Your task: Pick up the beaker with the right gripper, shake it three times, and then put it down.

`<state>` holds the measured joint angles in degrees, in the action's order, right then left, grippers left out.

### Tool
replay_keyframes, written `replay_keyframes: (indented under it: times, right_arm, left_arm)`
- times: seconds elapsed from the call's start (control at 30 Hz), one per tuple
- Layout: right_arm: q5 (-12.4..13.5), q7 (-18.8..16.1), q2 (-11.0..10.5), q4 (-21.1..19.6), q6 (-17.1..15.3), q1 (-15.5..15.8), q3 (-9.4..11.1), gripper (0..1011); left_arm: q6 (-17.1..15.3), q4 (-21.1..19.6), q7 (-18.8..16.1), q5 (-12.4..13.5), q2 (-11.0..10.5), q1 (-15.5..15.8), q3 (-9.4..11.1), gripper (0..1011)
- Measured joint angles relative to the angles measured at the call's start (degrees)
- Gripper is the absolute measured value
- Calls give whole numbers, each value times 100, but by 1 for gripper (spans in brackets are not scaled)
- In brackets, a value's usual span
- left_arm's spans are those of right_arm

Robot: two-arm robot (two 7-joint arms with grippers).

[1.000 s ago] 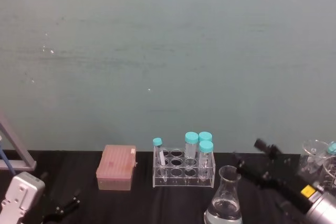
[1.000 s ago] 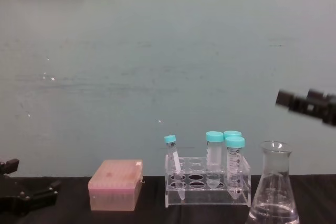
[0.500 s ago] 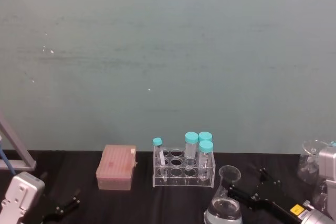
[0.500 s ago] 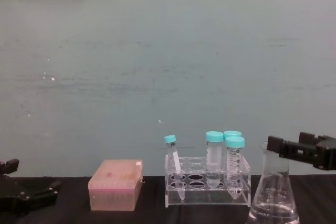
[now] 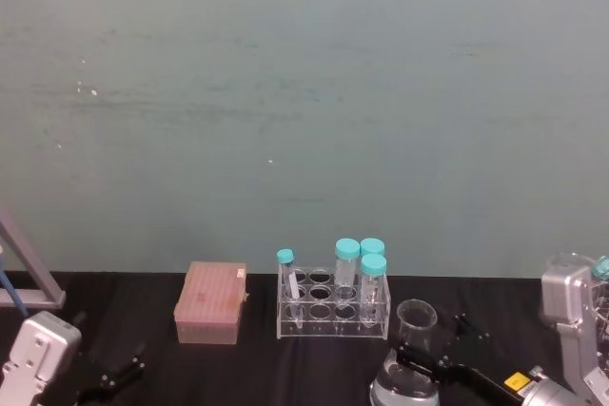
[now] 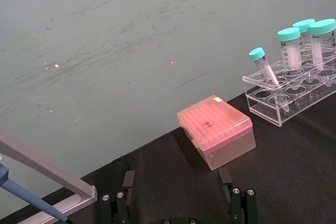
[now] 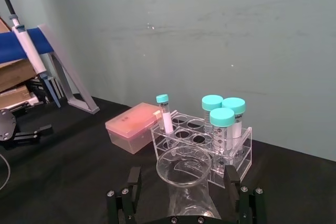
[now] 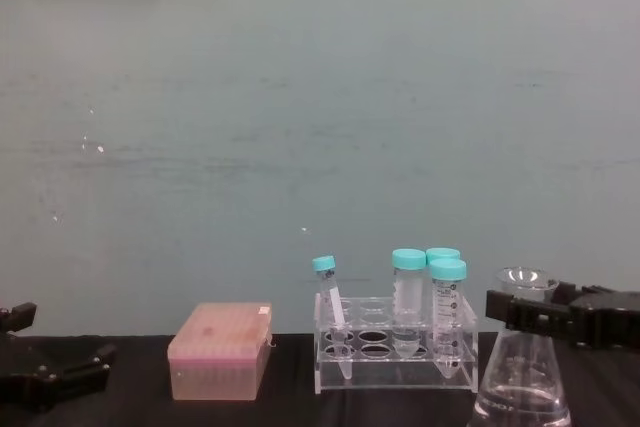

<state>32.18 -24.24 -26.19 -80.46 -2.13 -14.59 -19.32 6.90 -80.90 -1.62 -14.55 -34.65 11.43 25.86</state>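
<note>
Beaker, clear glass conical flask with clear liquid (image 8: 522,392): lower right of chest view, just right of clear acrylic rack of teal-capped tubes (image 8: 395,352). Black two-finger right gripper (image 7: 182,176) straddles its neck, fingers apart, not clamped. Black left gripper (image 6: 176,174) parked lower left of chest view, fingers apart.

Clear beaker (image 8: 522,379) upright, neck inside spread right hand (image 7: 182,176)
</note>
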Motion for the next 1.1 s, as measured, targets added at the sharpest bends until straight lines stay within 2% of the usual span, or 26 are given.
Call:
replay_keyframes:
  times: [0.53,1.1]
  right_arm:
    - [-388,121,196,244,-173,-239,-82,1000]
    - [-561,114,317,353,-233,-299,-73,1000]
  left_arm:
    - [0,0,0,0,0,0,0,1000]
    - [0,0,0,0,0,0,0,1000]
